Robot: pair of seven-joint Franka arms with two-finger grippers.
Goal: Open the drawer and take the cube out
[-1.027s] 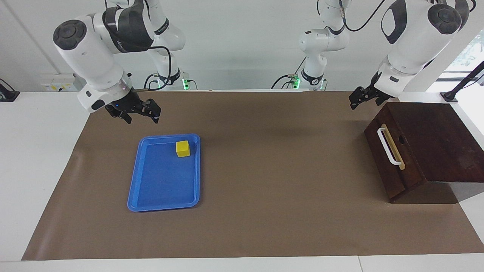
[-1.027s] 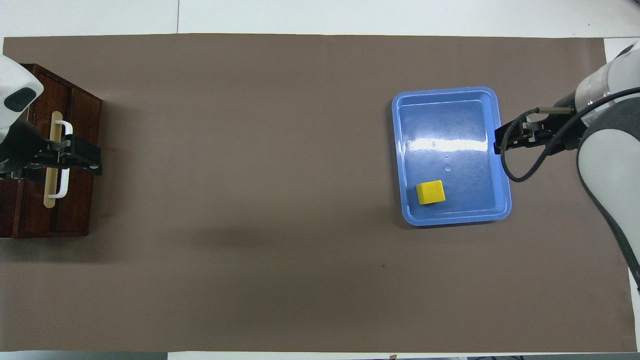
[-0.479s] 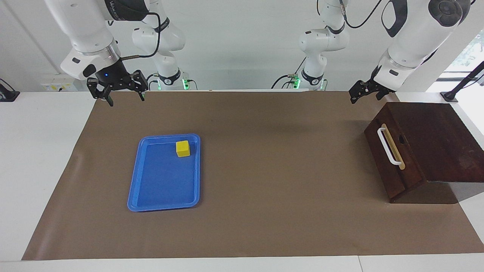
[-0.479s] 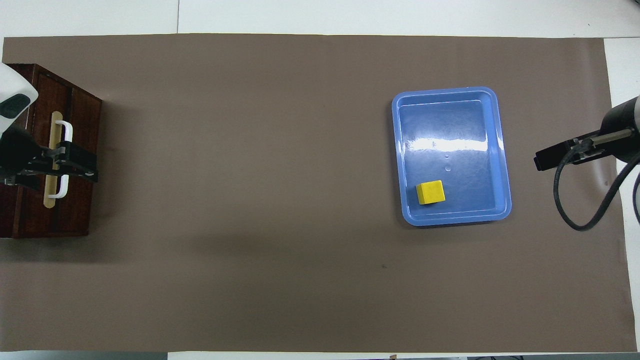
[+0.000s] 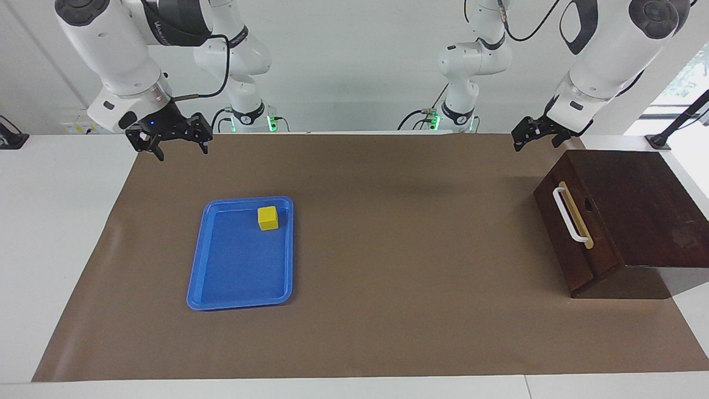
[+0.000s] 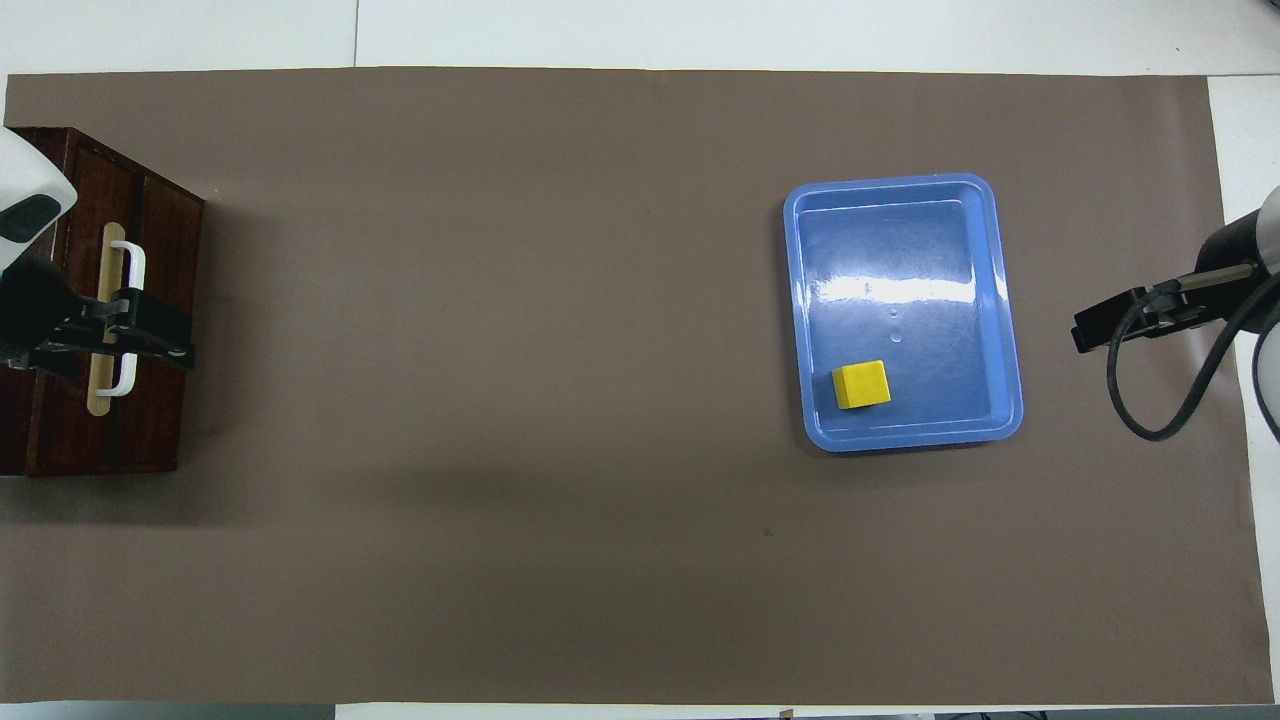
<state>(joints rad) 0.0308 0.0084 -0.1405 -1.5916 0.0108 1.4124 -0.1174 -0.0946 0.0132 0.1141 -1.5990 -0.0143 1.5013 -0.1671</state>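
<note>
Open tabletop (image 5: 415, 249) separates the blue tray (image 5: 202, 260) from the dark wooden box (image 5: 637, 221); these two alone obstruct passage.

Blue plastic tray (image 5: 239, 260) (image 6: 903, 310) sat flat on the brown paper mat (image 5: 388, 249) (image 6: 560, 400), toward the right arm's end of the table, long side running away from the robots. Tray had a raised rim, rounded corners and a glossy floor with a bright glare band across it in the overhead view. The mat covered most of the white table (image 5: 50, 233) (image 6: 800, 30), with white margins showing at the ends and along the edges. A small dark speck (image 6: 767, 533) marked the mat, nearer the robots than the tray. White wall (image 5: 354, 66) stood at the robots' end, and a black stand (image 5: 673, 130) was at the table corner at the left arm's end.
</note>
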